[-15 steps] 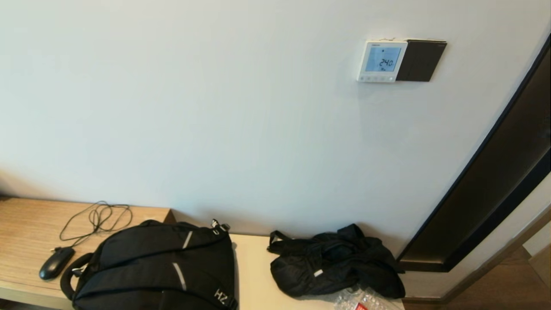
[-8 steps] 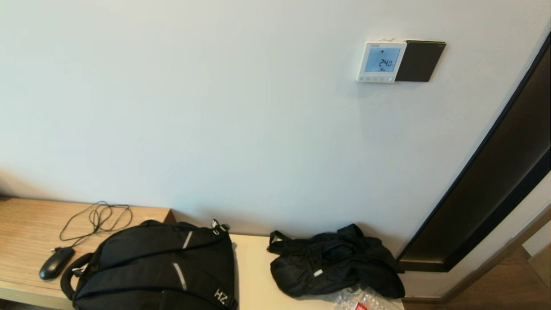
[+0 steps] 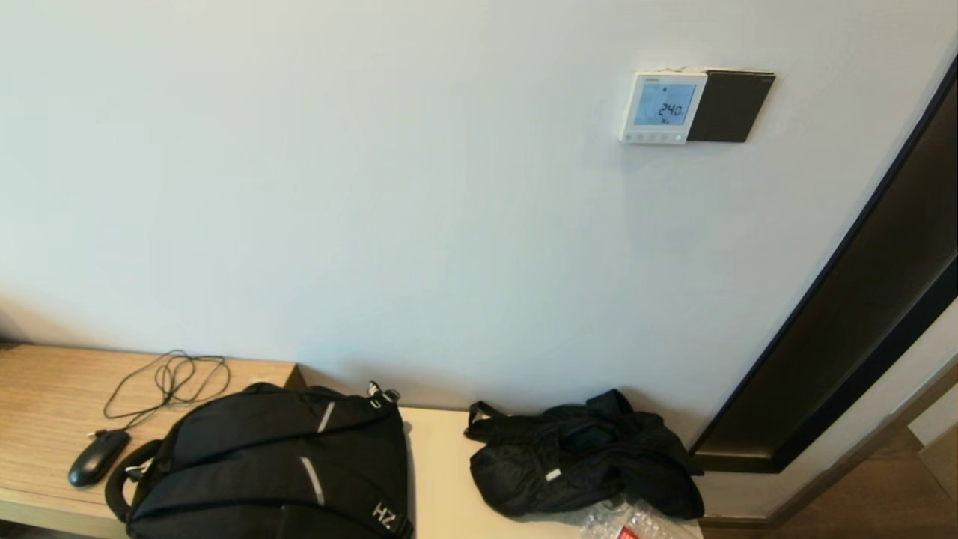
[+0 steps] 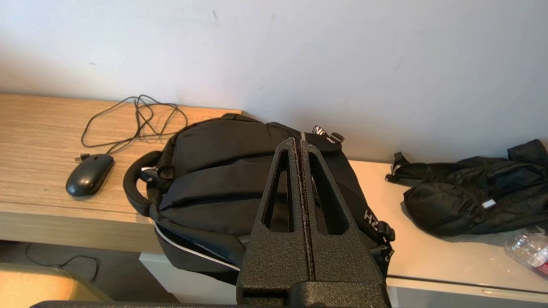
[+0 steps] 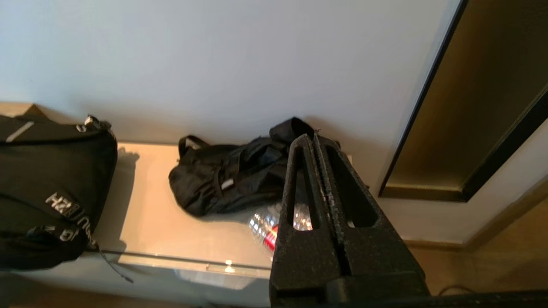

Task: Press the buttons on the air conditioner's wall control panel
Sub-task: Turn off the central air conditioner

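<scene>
Reading "HZ" in white letters on the black backpack, the landmark for this entry. Left gripper: fingers pressed flat together, nothing between them, hanging in front of the backpack and low; seen in the left wrist view only. Right gripper: fingers likewise closed on nothing, in front of the crumpled black bag, which lies right of the backpack; seen in the right wrist view only. The head view shows neither gripper.

A clear plastic bottle with a red label lies just beside the crumpled bag, on the near side; label text unreadable. Left of the backpack, a black mouse with its looped cable rests on the wooden desk.

Far above and to the right of the backpack, on the wall: the wall control panel, screen reading "24.0". The buttons run along its bottom edge. A black square panel touches its right side. Only the head view shows these.
</scene>
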You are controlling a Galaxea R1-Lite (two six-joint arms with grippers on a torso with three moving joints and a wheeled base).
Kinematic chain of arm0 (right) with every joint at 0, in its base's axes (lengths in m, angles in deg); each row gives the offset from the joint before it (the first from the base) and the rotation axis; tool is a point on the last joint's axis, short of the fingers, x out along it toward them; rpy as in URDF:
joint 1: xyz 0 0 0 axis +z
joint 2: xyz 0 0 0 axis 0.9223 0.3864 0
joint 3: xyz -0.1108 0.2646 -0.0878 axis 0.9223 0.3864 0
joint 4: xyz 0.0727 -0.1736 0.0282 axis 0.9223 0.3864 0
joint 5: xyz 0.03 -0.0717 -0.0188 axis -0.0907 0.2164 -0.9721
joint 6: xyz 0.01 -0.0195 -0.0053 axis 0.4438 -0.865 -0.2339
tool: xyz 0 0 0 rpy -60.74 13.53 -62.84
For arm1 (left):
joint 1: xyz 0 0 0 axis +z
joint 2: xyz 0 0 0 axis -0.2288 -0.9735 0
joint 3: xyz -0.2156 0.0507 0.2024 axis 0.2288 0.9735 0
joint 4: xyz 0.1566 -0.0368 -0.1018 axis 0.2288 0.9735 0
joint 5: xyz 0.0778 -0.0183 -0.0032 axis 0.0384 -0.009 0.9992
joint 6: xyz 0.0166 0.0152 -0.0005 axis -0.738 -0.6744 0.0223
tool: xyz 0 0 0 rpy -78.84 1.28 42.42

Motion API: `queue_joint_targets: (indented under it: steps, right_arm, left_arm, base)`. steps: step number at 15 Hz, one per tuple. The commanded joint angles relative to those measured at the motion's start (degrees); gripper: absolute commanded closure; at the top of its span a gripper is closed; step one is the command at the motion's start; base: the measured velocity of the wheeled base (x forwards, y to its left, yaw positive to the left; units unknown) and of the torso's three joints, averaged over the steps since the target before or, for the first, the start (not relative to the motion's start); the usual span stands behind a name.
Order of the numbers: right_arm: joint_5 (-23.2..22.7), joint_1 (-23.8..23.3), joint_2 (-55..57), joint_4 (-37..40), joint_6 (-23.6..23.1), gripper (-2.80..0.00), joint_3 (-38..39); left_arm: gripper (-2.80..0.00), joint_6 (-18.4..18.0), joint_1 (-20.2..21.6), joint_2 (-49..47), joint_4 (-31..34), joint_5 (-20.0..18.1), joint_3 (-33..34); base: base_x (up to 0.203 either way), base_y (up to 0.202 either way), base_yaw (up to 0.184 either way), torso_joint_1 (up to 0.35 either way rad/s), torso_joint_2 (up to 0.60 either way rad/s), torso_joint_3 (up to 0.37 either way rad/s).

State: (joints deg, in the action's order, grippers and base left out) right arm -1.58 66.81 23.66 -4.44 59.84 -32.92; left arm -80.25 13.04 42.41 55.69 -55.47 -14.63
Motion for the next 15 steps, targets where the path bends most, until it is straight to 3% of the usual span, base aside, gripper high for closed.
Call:
queue_joint_targets:
  steps: [1, 15]
  right_arm:
    - [1.62, 0.02, -6.3, -0.01, -0.22, 0.0, 0.72]
    - [4.92, 0.09, -6.82, 5.35, -1.32, 0.0, 1.06]
  left_arm:
    - [0.0, -0.02, 0.01, 0.02, 0.03, 0.02, -0.04]
    - [0.0, 0.04, 0.01, 0.02, 0.03, 0.02, -0.03]
  base:
    - [0.0, 0.0, 0.0, 0.0, 0.0, 0.0]
    - [0.0, 0.0, 0.0, 0.0, 0.0, 0.0]
